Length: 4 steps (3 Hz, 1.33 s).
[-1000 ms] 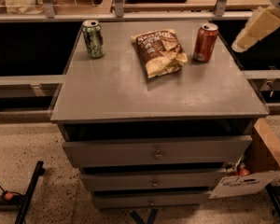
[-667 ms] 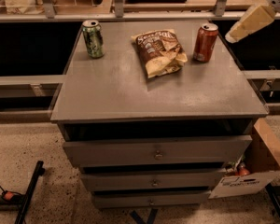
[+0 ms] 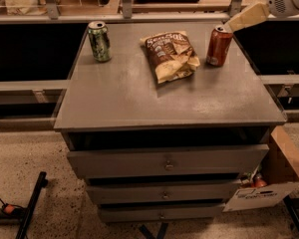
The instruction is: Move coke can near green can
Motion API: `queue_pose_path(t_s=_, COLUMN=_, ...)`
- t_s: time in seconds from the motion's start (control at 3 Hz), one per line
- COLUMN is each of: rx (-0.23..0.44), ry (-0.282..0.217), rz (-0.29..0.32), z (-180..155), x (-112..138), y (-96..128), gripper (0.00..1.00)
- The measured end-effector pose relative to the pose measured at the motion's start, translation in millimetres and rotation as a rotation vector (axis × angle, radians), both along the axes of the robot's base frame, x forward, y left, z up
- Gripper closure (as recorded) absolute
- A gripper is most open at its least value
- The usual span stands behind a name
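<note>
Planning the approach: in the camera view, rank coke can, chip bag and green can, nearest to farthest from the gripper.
1. coke can, back right, just by the gripper at the upper right.
2. chip bag, back middle.
3. green can, back left.

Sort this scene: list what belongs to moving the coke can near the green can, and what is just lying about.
Job: coke can, back right; green can, back left; end effector, by the coke can's top.
Lying about: chip bag between the cans; cardboard box on the floor.
</note>
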<state>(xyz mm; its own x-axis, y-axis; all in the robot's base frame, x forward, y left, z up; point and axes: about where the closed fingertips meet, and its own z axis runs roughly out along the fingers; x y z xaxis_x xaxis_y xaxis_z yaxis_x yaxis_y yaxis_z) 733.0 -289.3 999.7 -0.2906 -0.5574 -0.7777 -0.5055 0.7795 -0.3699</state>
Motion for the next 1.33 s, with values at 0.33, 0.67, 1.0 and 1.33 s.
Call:
queue_pose_path(t_s=0.33, rx=0.11, ry=0.005, rz=0.02, z=-24, x=26, y=6, gripper=0.0)
queue_pose_path(t_s=0.67, rx=0.198, ry=-0.006, rz=0.065, z=-42, x=38, y=9, gripper=0.0)
queue_pose_path(t_s=1.0, rx=0.238, ry=-0.006, rz=0.127, z=-57, x=40, y=14, gripper=0.0)
queue_pose_path(t_s=1.33, rx=0.224, ry=0.009, rz=0.179, z=-69, x=42, y=22, gripper=0.0)
